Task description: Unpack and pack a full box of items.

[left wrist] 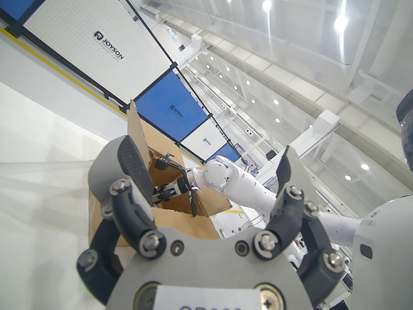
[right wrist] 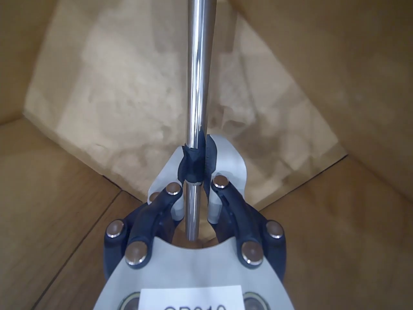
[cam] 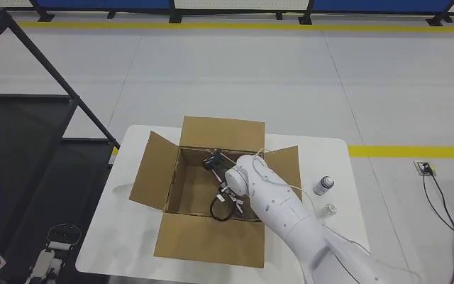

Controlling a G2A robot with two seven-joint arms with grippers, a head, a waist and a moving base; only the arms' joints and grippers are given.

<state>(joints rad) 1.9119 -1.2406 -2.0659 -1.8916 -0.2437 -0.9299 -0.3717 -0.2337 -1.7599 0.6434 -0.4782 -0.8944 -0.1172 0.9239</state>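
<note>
Cardboard walls close round the right gripper (right wrist: 198, 157), which is down inside the open box (cam: 213, 245); its jaws are clamped together on a thin, shiny metal rod (right wrist: 200, 49). The rod runs straight out from between the jaws toward a lower corner of the box, and its far end passes out of the right wrist view. Bare brown cardboard forms the box floor under it.

From above, the box stands at the middle of the white counter (cam: 106, 245) with all four flaps folded outward, at 12, 3, 6 and 9 o'clock. The right arm (cam: 298, 220) comes in from 5 o'clock, crosses the 3 o'clock flap and covers the near right part of the opening, but the rod itself can be seen beside the wrist in that view.

At 3 o'clock from the box, on the counter's bare strip, a dark-capped bottle (cam: 324, 186) stands upright, with a small pale bottle (cam: 328, 209) just beside it at its 6 o'clock; both are apart from the box flap.

The left gripper (left wrist: 208, 162) sits above counter height, off the counter at about 8 o'clock from the box, jaws spread wide with nothing between them. A black frame (cam: 85, 117) with dark netting stands beyond the counter's 9 o'clock edge
</note>
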